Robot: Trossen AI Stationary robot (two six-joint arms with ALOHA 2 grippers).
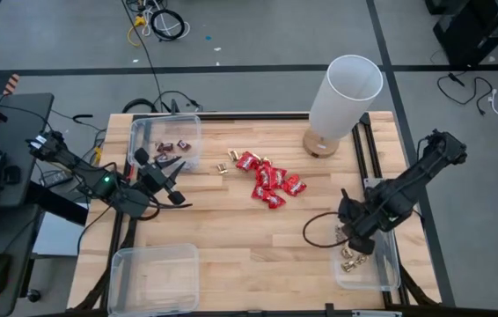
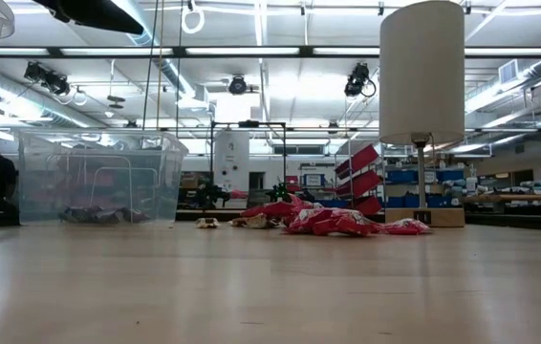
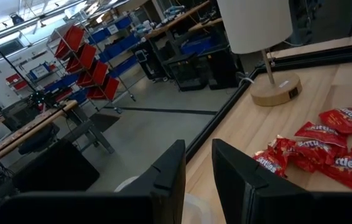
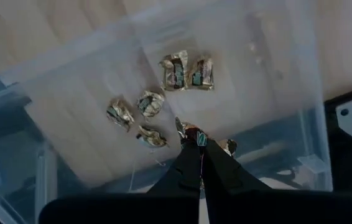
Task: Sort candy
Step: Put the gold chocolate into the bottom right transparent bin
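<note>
Red candy packets [image 1: 271, 183] lie heaped at the table's middle, with a few gold-foil pieces [image 1: 224, 165] just to their left. Dark mini bars [image 1: 172, 145] lie in the far-left clear bin [image 1: 143, 128]. My left gripper [image 1: 175, 179] hovers open beside that bin, pointing level toward the red heap [image 3: 325, 146], with nothing between its fingers. My right gripper [image 1: 353, 245] points down over the near-right clear bin [image 1: 388, 273], shut on a gold-foil piece [image 4: 193, 133]. Several gold-foil pieces [image 4: 150, 102] lie on that bin's floor. My right gripper pinches one gold-foil piece by its wrapper [image 4: 188, 129] between the free ends of its two fingers. The fingers come from above, pointing down. The piece sticks out below the tips, clear of the bin's floor.
A white-shaded lamp [image 1: 341, 101] on a round wooden base stands at the table's far right. A third clear bin [image 1: 154, 277] sits at the near left. A black cable [image 1: 319, 231] loops in the air beside the right gripper. Bare wood lies along the near middle.
</note>
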